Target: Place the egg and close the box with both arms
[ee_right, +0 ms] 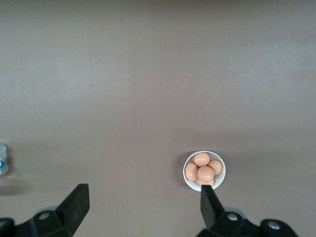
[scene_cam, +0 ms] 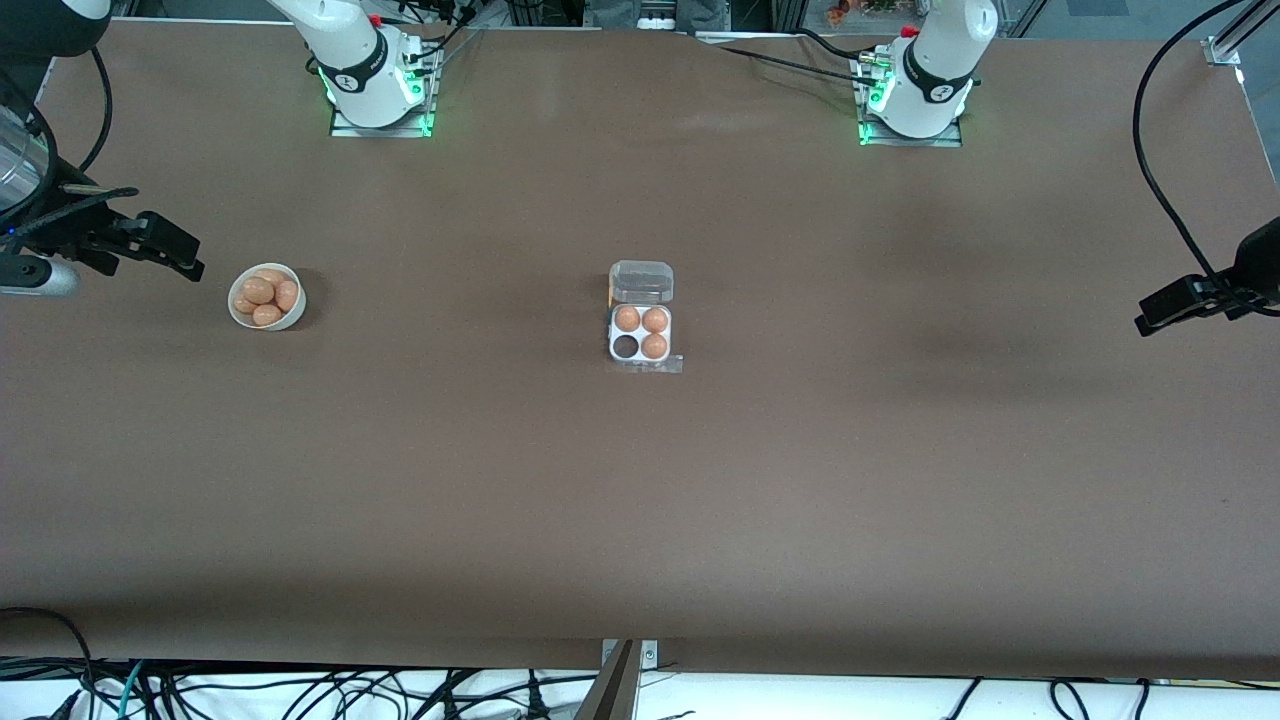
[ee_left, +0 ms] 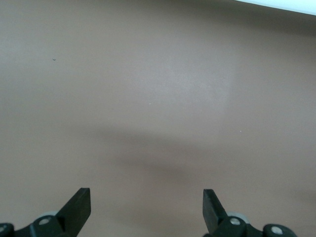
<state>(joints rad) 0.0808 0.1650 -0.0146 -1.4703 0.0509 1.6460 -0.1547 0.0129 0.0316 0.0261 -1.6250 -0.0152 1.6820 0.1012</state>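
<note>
The box [scene_cam: 641,334] lies mid-table, its clear lid [scene_cam: 641,282] folded back toward the arms' bases. Three eggs fill its cells and one cell [scene_cam: 626,346] is bare. Several more eggs [scene_cam: 266,296] sit in a white bowl [scene_cam: 236,312] toward the right arm's end. My right gripper [scene_cam: 185,255] hangs open over the table beside that bowl, with nothing in it. In the right wrist view the eggs [ee_right: 202,168] show just past one fingertip [ee_right: 207,197]. My left gripper [scene_cam: 1150,318] waits open and empty over bare table at the left arm's end, and its wrist view shows open fingers [ee_left: 79,202] above brown tabletop.
Both arm bases [scene_cam: 375,90] [scene_cam: 915,100] stand along the table's edge farthest from the front camera. Black cables [scene_cam: 1160,180] hang near the left arm's end. A metal bracket [scene_cam: 620,680] sits at the table edge nearest the front camera.
</note>
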